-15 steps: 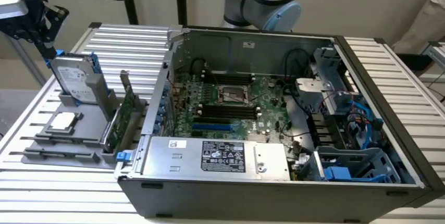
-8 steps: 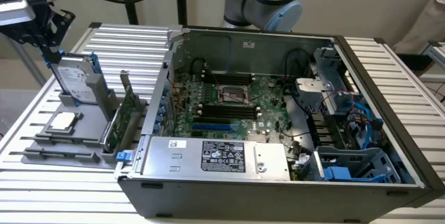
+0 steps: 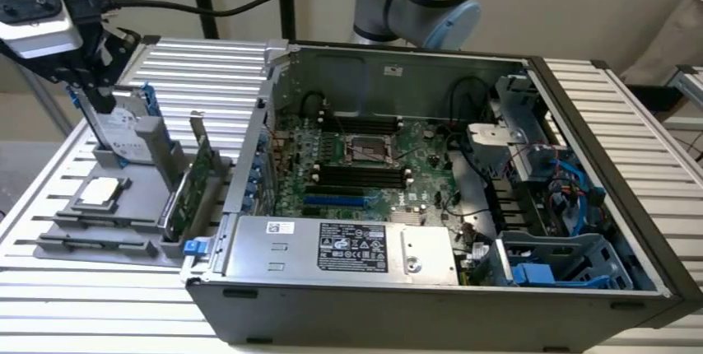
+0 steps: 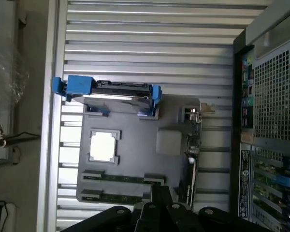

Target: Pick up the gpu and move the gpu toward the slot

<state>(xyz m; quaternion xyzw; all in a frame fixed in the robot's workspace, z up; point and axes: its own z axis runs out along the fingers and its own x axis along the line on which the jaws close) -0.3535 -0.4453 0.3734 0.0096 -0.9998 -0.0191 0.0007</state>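
Gripper (image 3: pixel 94 104) hangs at the exterior view's upper left, above and in front of the hard drive (image 3: pixel 118 130), which stands upright with blue side rails in a grey holder (image 3: pixel 64 245); whether it touches the drive cannot be told; in the wrist view its dark fingers (image 4: pixel 160 192) sit narrow, drawn together with nothing between them. The gpu (image 3: pixel 194 179) stands on edge in the same holder, metal bracket uppermost, between the hard drive and the open computer case (image 3: pixel 439 321) and just beside the case wall; it is apart from the gripper and ungrasped; the wrist view shows it edge-on (image 4: pixel 192 145). A square silver chip (image 3: pixel 101 192) lies flat in the holder on the slatted table (image 3: pixel 209 62); inside the case the blue slot (image 3: pixel 335 203) on the motherboard stands unfilled.
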